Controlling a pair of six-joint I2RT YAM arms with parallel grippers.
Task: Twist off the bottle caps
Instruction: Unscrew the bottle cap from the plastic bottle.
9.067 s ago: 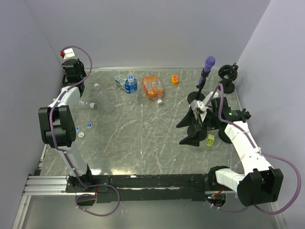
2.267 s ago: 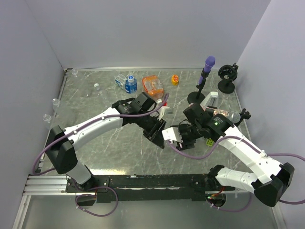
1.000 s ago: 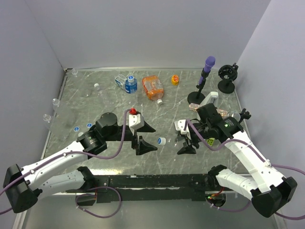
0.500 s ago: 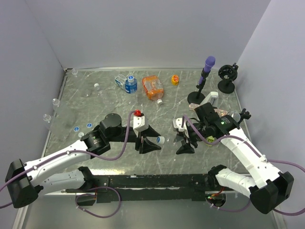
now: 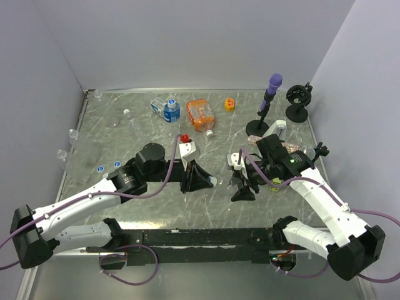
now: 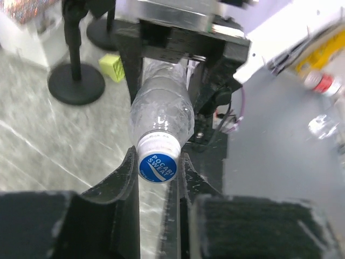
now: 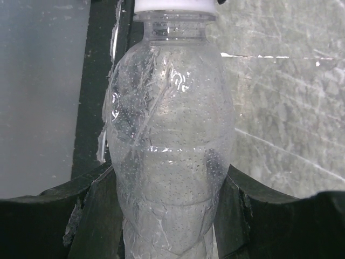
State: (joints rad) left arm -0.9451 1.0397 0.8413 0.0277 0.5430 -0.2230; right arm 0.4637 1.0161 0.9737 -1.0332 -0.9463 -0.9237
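Clear plastic bottle held off the table, long axis level, running left-right in the top view, down and left of the purple-topped black stand. Neck end points away from the stand, toward the left arm. Cap white-sided with a blue face reading POCARI SWEAT, and it looks straight into the left wrist camera. Left gripper sits on the cap end, on the side of the bottle far from the stand. Its two black fingers bracket the cap, no gap visible on either side, so the jaws read as pinching the cap. Right gripper is on the stand side of the bottle. Its fingers press into the crinkled body below the shoulder, so these jaws are clamped on the bottle, with the white cap rim at the top edge of the right wrist view. Bottle wall dented and creased, wet-looking inside. Small yellow-green block lies on the table toward the near edge from the stand, just beyond the right gripper. Left of the stand along the back: a small yellow cap, an orange bottle on its side, and a blue-capped bottle. Far left of the stand, a loose blue cap lies flat on the table.
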